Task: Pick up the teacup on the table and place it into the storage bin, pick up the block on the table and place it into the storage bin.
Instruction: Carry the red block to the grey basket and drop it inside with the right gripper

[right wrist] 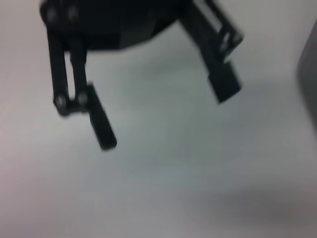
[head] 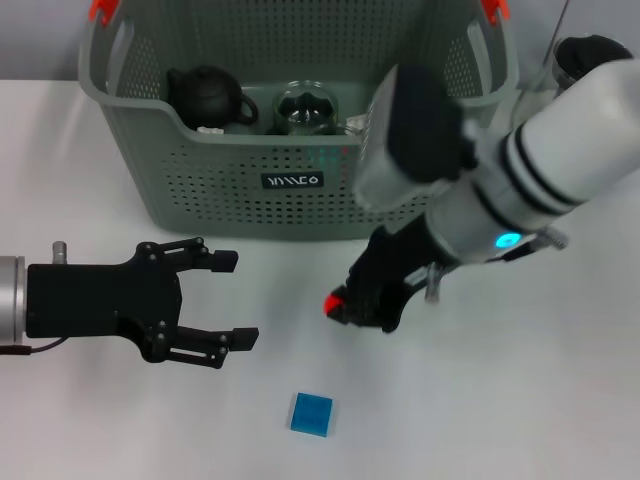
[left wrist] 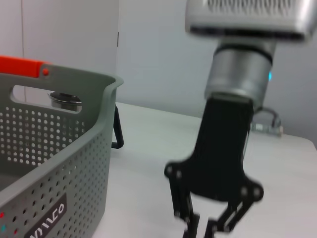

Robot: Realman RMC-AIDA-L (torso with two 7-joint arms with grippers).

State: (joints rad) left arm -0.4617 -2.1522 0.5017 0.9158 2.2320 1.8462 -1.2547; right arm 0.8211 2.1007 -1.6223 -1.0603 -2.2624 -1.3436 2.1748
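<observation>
The grey-green storage bin [head: 200, 190] stands at the back of the white table, and its corner shows in the left wrist view [left wrist: 59, 163]. Inside it a glass teacup [head: 305, 108] sits beside a black teapot [head: 208, 95]. The blue block [head: 312, 413] lies alone near the table's front. My left gripper [head: 238, 300] hovers open and empty, left of the block and in front of the bin; the right wrist view shows it spread wide [right wrist: 166, 119]. My right gripper [head: 345, 308] hangs low in front of the bin, behind the block, its links drawn together [left wrist: 203, 230] with a small red object at its fingertips.
The right arm's white forearm [head: 540, 190] crosses over the bin's right corner. The bin has orange-red handle tips [head: 103, 10] and a black label [head: 292, 180]. Bare white table [head: 480, 400] surrounds the block.
</observation>
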